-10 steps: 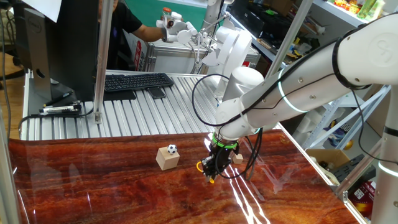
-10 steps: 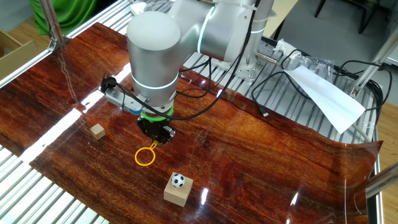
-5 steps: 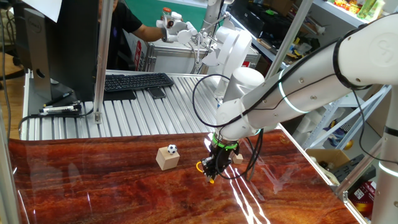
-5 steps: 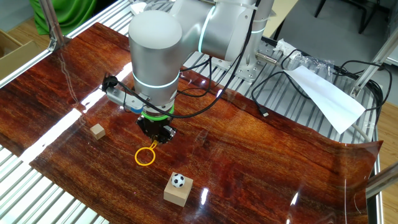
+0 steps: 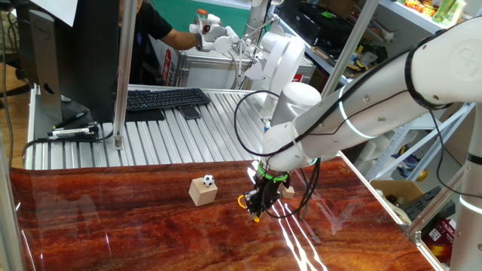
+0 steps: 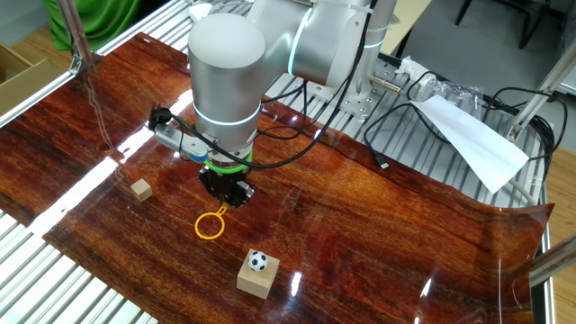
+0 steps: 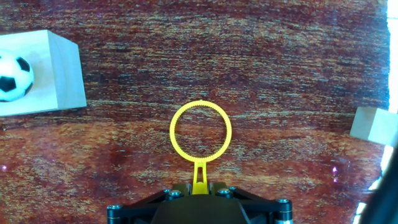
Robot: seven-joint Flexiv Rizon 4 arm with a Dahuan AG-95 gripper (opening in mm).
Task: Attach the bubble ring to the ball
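The yellow bubble ring (image 7: pixel 200 132) sticks out ahead of my gripper (image 7: pixel 199 185), which is shut on its handle. In the fixed views the ring (image 6: pixel 211 225) hangs just above the wooden tabletop below the gripper (image 6: pixel 226 196); it also shows as a small yellow loop (image 5: pixel 244 202) beside the gripper (image 5: pixel 257 208). The black-and-white ball (image 7: pixel 12 77) sits on the light wooden cube (image 7: pixel 53 74) at the upper left of the hand view, well to the left of the ring. The ball (image 6: pixel 258 261) tops its cube (image 6: pixel 256 280) near the table's front edge; it also shows in the other view (image 5: pixel 208 181).
A small plain tan cube (image 6: pixel 140 189) lies on the table, at the right edge in the hand view (image 7: pixel 372 124). A keyboard (image 5: pixel 166 98) and monitor stand behind the table. Cables (image 6: pixel 396 126) and a white sheet (image 6: pixel 472 139) lie on the metal bench.
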